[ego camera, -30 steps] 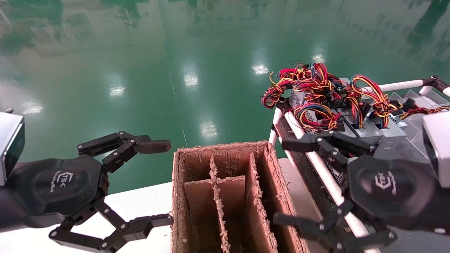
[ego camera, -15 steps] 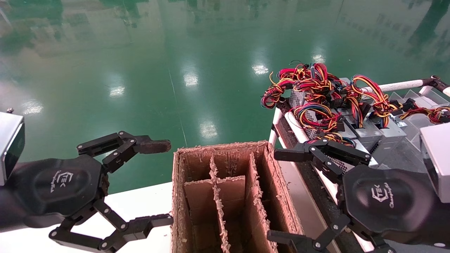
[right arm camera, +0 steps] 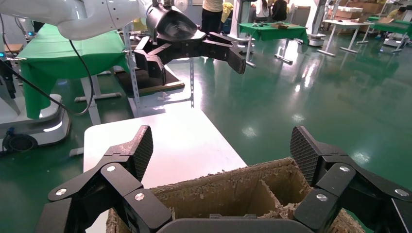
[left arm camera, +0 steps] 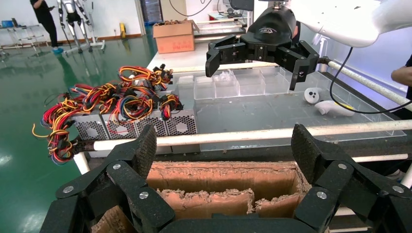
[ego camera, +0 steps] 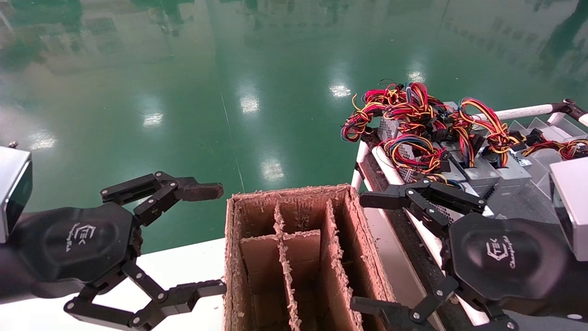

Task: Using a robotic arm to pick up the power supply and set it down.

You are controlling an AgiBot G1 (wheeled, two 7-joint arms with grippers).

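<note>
Overhead, the right gripper (ego camera: 370, 250) is seen spread wide at the right edge of the divided cardboard box (ego camera: 301, 257), holding nothing. The power supply (ego camera: 461, 179) lies beyond its upper finger, apart from both fingers, in a row of grey units under tangled wires (ego camera: 413, 119) on the rack (ego camera: 519, 111). The left gripper (ego camera: 216, 239) is held wide and empty beside the box's left wall, over the white table (ego camera: 183, 262).

Left wrist view: fanned units (left arm camera: 136, 127) lie behind a white rail (left arm camera: 252, 136), well apart from the spread fingers (left arm camera: 143, 148).

Right wrist view: only the box (right arm camera: 233, 194) lies between the fingers (right arm camera: 141, 148).
</note>
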